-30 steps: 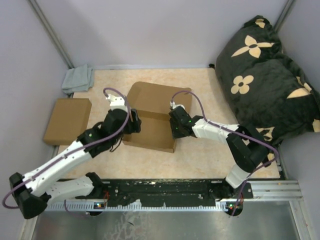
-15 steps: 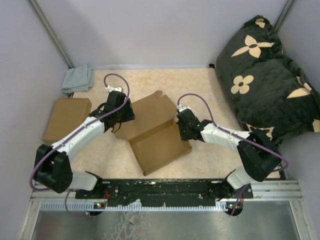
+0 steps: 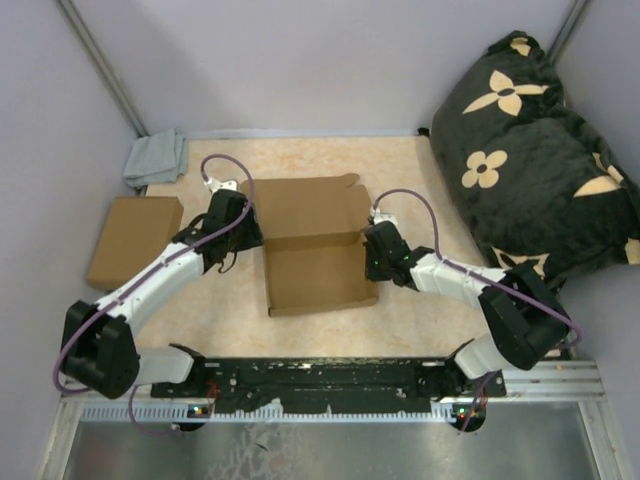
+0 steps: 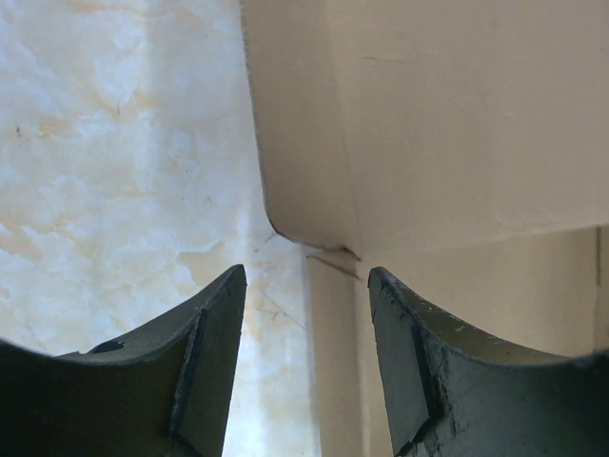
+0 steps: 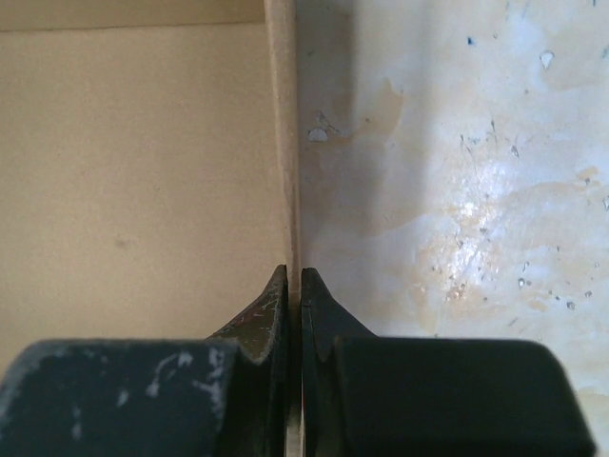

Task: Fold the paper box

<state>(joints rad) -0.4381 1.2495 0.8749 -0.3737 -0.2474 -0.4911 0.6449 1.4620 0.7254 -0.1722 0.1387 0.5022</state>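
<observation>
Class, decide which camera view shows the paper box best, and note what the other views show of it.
Top external: nearly the whole paper box is visible, its outline and crease. Left wrist shows only a corner near the open left gripper; right wrist shows one edge pinched by the right gripper.

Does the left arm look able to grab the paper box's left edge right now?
Likely yes: the left claw is open, the paper box edge lies just ahead of its gap, nothing between.

no legible text, labels, brand names, numbers or signs on any visible surface
</observation>
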